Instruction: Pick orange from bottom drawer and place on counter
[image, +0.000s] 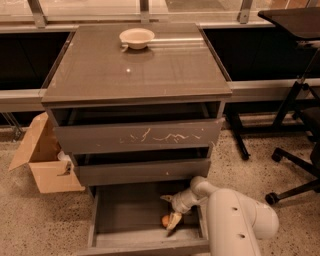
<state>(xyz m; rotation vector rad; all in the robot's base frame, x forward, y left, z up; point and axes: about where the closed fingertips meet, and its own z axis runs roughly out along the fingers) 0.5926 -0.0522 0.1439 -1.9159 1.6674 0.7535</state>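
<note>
Grasp step underway: gripper (170, 210) hovering in bottom drawer (125, 212) w/ jaws spread wide, orange (165, 220) sitting by lower finger, nxt move needing centring & closing before lifting to counter (135, 70).

Only 1 view covers the scene. It looks from above and in front of the cabinet, facing its 3 drawer fronts and tilted down, so the counter (150, 75) shows as a trapezoid, its far edge near the frame's top and its front corners wide apart. It stands at a middling distance: all 4 counter corners fit, with floor on both sides. The open bottom drawer (125, 215) is cut by the lower edge. The arm (235, 220) enters from the lower right, nearest the lens. The gripper (170, 210) sits inside the drawer below the counter's front edge, fingers spread, beside the orange (165, 220).
</note>
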